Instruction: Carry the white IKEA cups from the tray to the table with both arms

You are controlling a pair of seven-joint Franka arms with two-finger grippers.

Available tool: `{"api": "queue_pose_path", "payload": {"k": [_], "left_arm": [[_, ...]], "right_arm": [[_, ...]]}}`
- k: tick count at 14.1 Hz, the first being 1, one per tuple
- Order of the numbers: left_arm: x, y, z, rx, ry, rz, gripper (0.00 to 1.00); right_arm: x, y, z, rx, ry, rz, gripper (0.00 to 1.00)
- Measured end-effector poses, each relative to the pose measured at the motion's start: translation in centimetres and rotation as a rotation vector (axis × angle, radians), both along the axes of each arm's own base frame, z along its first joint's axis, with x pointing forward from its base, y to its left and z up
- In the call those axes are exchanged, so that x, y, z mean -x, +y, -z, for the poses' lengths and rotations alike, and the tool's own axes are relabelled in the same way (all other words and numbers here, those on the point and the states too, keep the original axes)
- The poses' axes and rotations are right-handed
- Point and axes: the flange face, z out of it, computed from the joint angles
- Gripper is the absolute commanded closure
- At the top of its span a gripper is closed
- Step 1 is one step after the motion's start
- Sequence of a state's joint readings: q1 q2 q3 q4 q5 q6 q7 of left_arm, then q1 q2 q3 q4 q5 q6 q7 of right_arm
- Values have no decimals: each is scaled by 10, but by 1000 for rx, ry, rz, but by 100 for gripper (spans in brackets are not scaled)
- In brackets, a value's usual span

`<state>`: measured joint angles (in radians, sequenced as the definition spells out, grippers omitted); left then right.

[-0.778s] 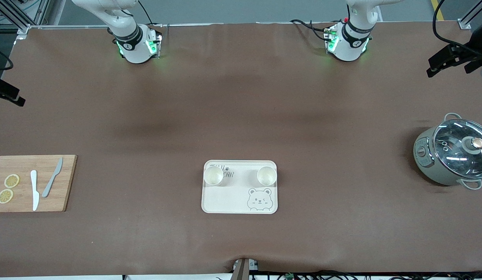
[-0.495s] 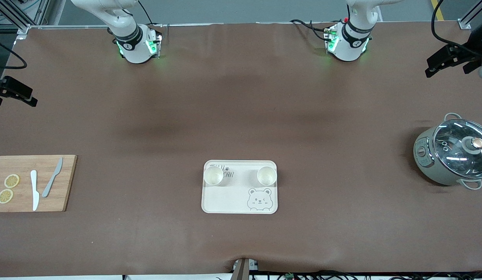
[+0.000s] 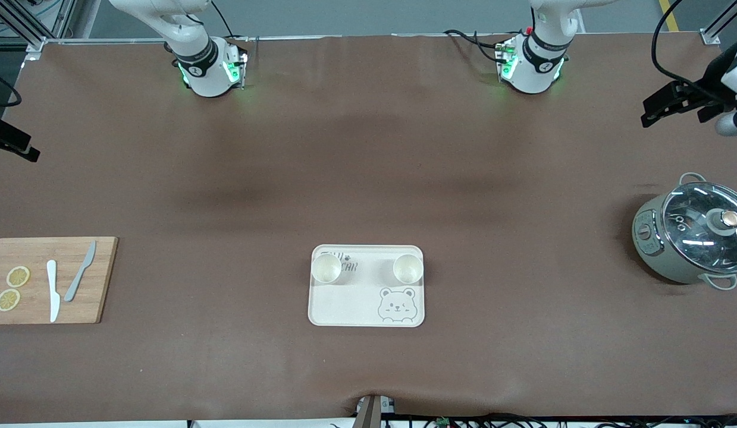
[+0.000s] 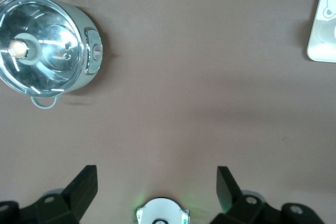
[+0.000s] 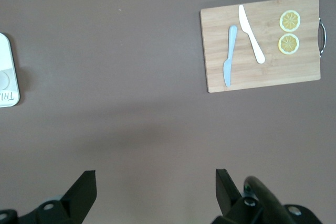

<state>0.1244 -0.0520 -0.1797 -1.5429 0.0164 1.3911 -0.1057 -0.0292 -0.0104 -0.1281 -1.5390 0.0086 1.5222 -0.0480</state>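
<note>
Nothing is being held yet; the reach is only beginning. Both cups point(image 3: 326, 268) point(image 3: 407, 268) are sitting in the tray point(image 3: 350, 309), well away from either gripper. The left gripper point(image 4: 156, 190) and the right gripper point(image 5: 156, 190), jaws wide, are hanging over bare surface point(image 3: 368, 178) at its ends. Each needs to travel over its nearer cup.

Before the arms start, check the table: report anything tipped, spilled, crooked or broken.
Nothing stands out. Both cups stand upright on the tray, which lies square on the table. The pot has its lid on. Two knives and lemon slices lie neatly on the cutting board. Both grippers hang open over bare table.
</note>
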Motion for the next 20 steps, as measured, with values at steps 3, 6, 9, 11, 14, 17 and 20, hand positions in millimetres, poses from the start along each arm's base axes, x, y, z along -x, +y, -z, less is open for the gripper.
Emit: {"api": "queue_pose_path", "payload": {"k": [3,6,9,11,14,17,20], "left_arm": [[-16,-14,16,9,24,29,0],[-33,-52,44,21,39,88,0],[-51,-92,79,27,50,77,0],[-62,-125,105,27,44,24,0],[-74,-179,150,29,34,-89,0],[-90,-216,196,55,6,-148,0],[-101,-242,233,85,-25,-220,0]], "right_arm": [[1,1,4,-4,25,-1,0],[-1,-1,13,-6,51,3,0],[-13,-3,28,-1,59,5,0],[-24,-8,42,3,57,12,0],[-34,-24,63,5,79,39,0],[-45,-31,91,4,116,49,0],[-46,-41,99,2,130,65,0]]}}
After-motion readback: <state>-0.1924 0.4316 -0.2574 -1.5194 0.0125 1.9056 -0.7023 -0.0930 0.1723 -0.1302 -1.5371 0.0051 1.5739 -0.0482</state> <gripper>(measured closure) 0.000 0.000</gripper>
